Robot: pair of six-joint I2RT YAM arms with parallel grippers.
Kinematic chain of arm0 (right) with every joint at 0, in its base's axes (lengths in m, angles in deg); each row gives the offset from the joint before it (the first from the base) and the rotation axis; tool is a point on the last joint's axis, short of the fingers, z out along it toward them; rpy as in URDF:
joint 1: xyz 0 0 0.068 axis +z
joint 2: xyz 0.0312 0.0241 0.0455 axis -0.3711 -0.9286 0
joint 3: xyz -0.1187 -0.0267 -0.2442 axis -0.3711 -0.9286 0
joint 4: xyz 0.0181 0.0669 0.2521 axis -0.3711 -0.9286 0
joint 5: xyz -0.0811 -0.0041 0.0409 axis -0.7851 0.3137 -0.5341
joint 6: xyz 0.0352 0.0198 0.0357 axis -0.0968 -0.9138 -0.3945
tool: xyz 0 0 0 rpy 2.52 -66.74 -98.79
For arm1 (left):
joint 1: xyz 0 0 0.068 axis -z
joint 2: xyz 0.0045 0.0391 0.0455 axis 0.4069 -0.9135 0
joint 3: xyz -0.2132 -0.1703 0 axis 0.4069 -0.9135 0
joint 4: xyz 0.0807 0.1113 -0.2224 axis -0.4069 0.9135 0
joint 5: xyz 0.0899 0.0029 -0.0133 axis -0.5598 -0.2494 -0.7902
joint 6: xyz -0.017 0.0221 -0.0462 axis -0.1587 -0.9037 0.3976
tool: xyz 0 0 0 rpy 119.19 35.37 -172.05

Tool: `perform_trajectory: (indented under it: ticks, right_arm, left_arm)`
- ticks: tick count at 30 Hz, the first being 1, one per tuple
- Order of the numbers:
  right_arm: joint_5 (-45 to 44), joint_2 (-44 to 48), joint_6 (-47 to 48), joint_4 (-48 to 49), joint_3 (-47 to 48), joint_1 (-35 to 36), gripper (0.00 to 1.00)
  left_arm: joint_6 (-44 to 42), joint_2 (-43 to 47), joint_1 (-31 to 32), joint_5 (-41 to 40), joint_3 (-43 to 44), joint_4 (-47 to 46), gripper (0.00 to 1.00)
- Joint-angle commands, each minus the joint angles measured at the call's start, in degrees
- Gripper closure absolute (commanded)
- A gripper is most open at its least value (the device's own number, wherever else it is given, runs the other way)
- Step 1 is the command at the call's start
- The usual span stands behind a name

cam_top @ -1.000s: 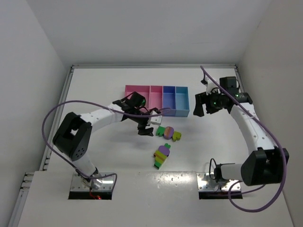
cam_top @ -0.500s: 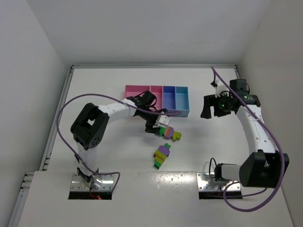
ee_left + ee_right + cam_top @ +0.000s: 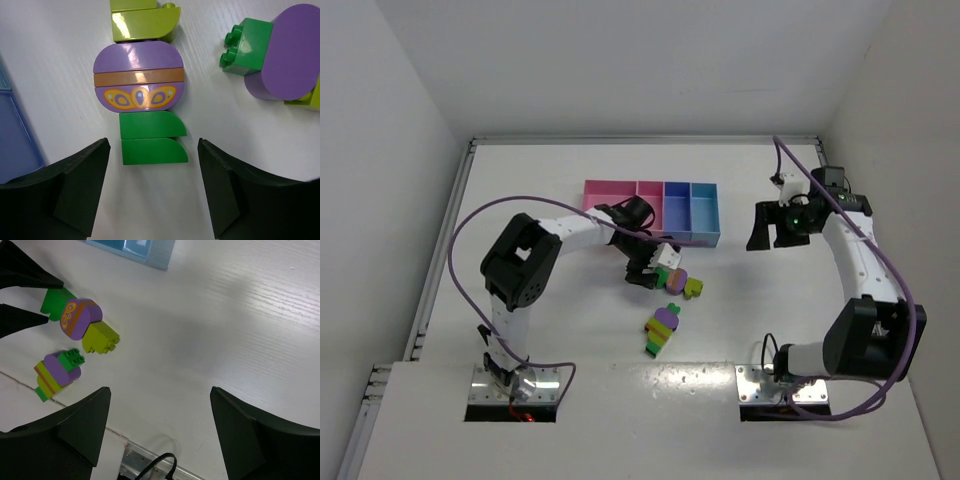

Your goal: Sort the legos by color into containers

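Barely begun | pink-and-blue plastic bin row [image 3: 620,184] looks empty | multicoloured plastic brick clumps [image 3: 662,328] unsorted, 6 o'clock of it | left fingers [image 3: 642,274] spread wide over one clump, holding nothing | right fingers [image 3: 771,228] spread, holding nothing

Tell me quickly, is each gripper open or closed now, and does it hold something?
Left gripper: open, holding nothing; green bricks lie between its jaws.
Right gripper: open, holding nothing.

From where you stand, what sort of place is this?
Probably a robot lab test cell: a left arm and right arm bolted to a white table, plain walls boxing it in, and legos near bins for sorting practice.
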Motion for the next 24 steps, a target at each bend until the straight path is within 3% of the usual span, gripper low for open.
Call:
perform_trajectory:
  ticks: [1, 8, 13, 16, 19, 24]
  right_arm:
    - [2.1, -0.4, 0.9, 0.1, 3.7, -0.8, 0.19]
    - [3.8, -1.5, 0.9, 0.1, 3.7, -0.8, 0.19]
    - [9.7, -3.6, 1.6, -1.1, 4.4, -0.8, 0.19]
    - [16.2, -5.1, 2.2, -2.6, 5.0, 0.4, 0.19]
    - [27.5, -7.2, 3.1, -4.8, 5.0, 0.4, 0.18]
    - [38.2, -9.6, 3.1, -5.4, 4.4, 2.2, 0.17]
  left_arm:
    - [-0.5, -1.6, 0.7, 0.6, 2.9, 0.1, 0.24]
    - [1.4, -2.8, 0.7, -0.4, 3.4, 0.1, 0.44]
    - [3.0, -0.1, 0.1, 0.7, 0.2, -0.4, 0.58]
    - [6.5, 3.5, -0.6, 2.1, -3.4, -3.9, 0.65]
    - [12.1, 9.1, -1.2, 2.7, -7.9, -8.9, 0.67]
    - [21.7, 18.8, -0.4, 0.7, -15.7, -19.2, 0.68]
